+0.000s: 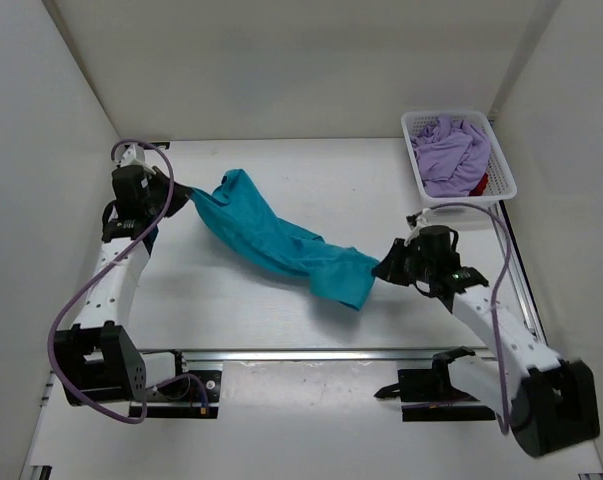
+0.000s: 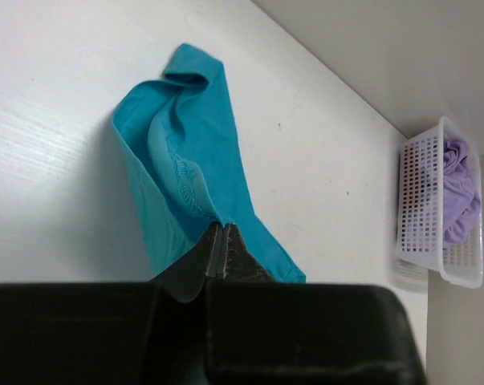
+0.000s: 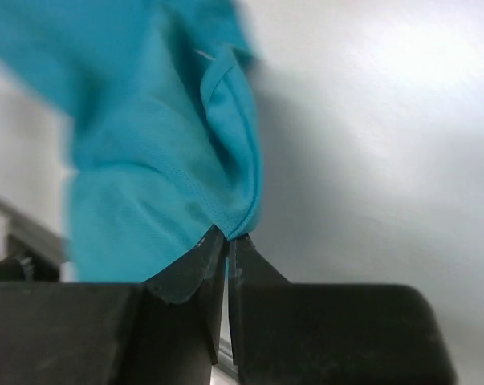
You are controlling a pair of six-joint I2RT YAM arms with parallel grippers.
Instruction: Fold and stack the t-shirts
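You've got the teal t-shirt (image 1: 276, 240) out of the basket (image 1: 503, 165). It's strung in a rumpled band across the table (image 1: 281, 330), well to the basket's left and nearer the arm bases. It's bunched and twisted along its length, not flat, and the middle sags toward the table. This reads as you stretching it between two ends so it can be spread before any fold. No fold made yet, nothing stacked.

The lavender t-shirt (image 1: 451, 155) sits heaped inside the basket and fills most of it. A small red patch at the basket's near corner is probably the red t-shirt (image 1: 478, 185) under the lavender one, but too little shows to be sure. My guess is those two wait there because you're working one shirt at a time.

Your left gripper (image 1: 179, 195) is at the shirt end farthest from the basket. In the wrist view the jaws are pressed together, with a thin edge of teal cloth pinched at the tips and hem stitching just above the pinch. Your right gripper (image 1: 379, 268) is at the shirt end nearest the basket, toward the arm bases and left of it. Its wrist view is blurred, but the jaws are plainly closed on a fold of teal fabric. Both pinches are shallow, right at the fingertips, so a hard pull apart could slip the cloth out. Neither gripper touches the basket.
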